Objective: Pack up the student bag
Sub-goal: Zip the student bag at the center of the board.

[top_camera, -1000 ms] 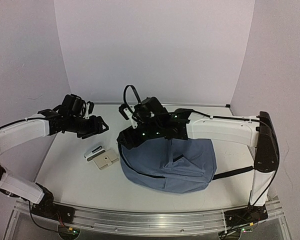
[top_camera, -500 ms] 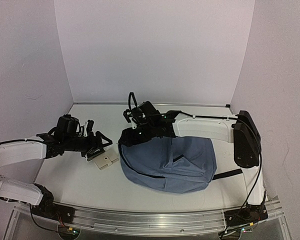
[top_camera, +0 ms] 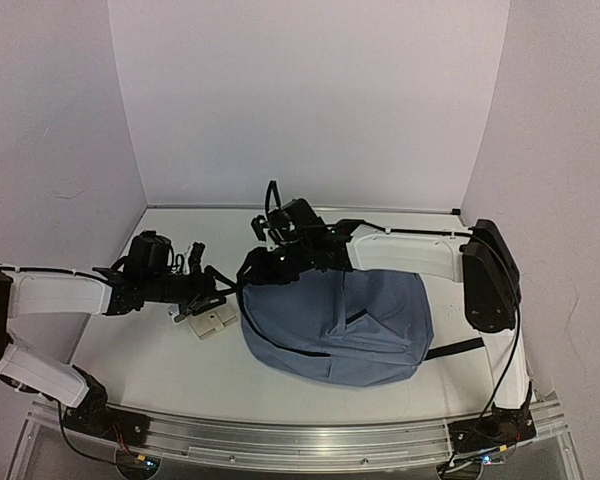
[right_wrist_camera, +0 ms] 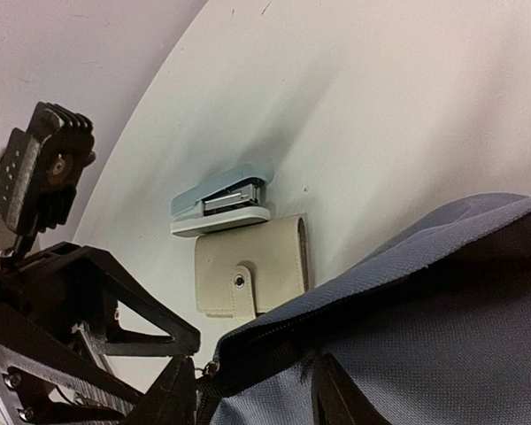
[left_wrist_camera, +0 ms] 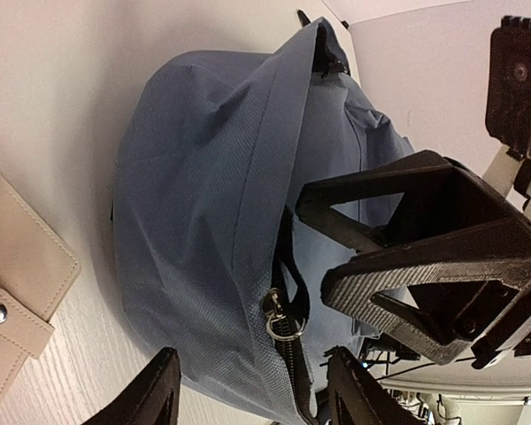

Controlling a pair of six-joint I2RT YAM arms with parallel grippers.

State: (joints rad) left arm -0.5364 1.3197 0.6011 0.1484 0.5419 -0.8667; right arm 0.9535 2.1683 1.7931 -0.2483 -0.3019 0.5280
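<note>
White table (top_camera: 130, 345), student bag (top_camera: 360, 325), L end effector (left_wrist_camera: 257, 390) spread, R end effector (right_wrist_camera: 250, 394) grip unclear

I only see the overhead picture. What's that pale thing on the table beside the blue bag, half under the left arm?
Observer: The right wrist camera shows it plainly. It is a cream wallet, lying flat, with a flap closed by a small metal snap.
Visitor: And what is the left claw pointing at?
Observer: Its own camera shows the left gripper open. The metal zipper pull of the student bag hangs just ahead, between the lines of its two fingers.
</note>
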